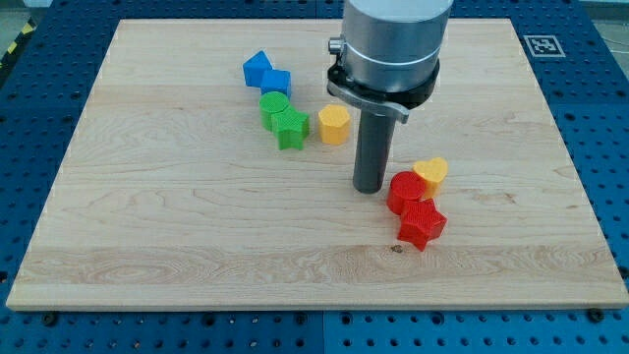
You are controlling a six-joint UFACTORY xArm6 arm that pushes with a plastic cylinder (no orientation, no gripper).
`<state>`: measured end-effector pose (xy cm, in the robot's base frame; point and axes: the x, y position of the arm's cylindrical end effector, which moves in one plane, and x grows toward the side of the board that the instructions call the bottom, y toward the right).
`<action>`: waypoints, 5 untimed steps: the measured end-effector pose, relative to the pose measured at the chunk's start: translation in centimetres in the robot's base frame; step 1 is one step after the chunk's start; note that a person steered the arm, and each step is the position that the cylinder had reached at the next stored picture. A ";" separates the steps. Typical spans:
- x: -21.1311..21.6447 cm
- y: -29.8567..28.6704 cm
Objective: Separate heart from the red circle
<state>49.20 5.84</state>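
Note:
A yellow heart block lies right of the board's centre and touches the upper right side of a red circle block. A red star block touches the red circle from below. My tip stands on the board just to the left of the red circle, very close to it, and a little left and below the yellow heart.
A yellow hexagon block lies up and left of my tip. A green circle block and a green star block touch each other further left. Two blue blocks sit above them. The wooden board lies on a blue table.

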 end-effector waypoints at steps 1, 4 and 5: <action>0.0 1.7; 0.0 5.3; 0.6 7.0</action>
<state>49.75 12.84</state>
